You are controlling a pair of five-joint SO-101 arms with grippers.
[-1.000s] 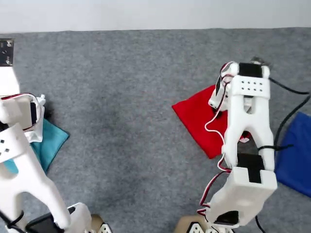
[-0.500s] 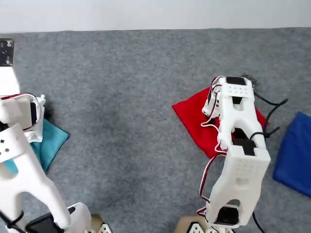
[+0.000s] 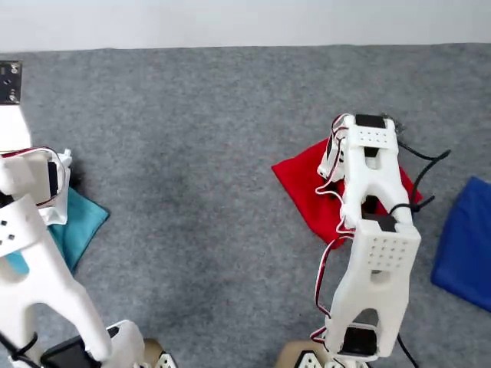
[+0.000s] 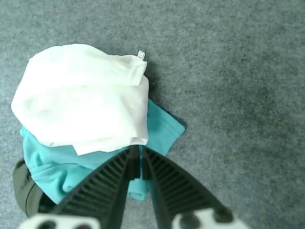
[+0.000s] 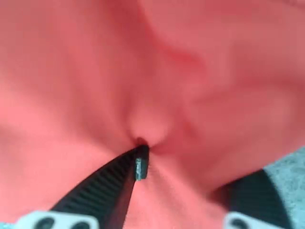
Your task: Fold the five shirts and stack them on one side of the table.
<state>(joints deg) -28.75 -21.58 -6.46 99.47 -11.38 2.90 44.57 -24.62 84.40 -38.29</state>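
Status at this moment, as I read it from the remote station.

Right gripper [image 5: 194, 175]: one ribbed fingertip [image 5: 140, 164] presses into a pucker in the red shirt [image 3: 307, 188]. The other jaw stands apart from it and is partly covered by cloth, so I read the jaws as spread, with red fabric bunched between them. In the high view, this arm reaches up from the lower right of the frame, and its wrist sits over the red shirt at right of centre.

Left gripper [image 4: 137, 155]: the jaws are drawn together to a narrow slit over the teal shirt [image 3: 80, 222]. I cannot tell whether they pinch any cloth. The teal shirt lies at the left edge of the high view, partly under the left arm.

White shirt [image 4: 81, 95]: lies crumpled on top of the teal shirt. A small white tag [image 4: 140, 54] sticks out at its edge; any print on it is too small to read.

Blue shirt [image 3: 464, 241]: lies at the right edge of the frame, apart from the red one.

All of the shirts rest on the grey table [image 3: 192, 153].
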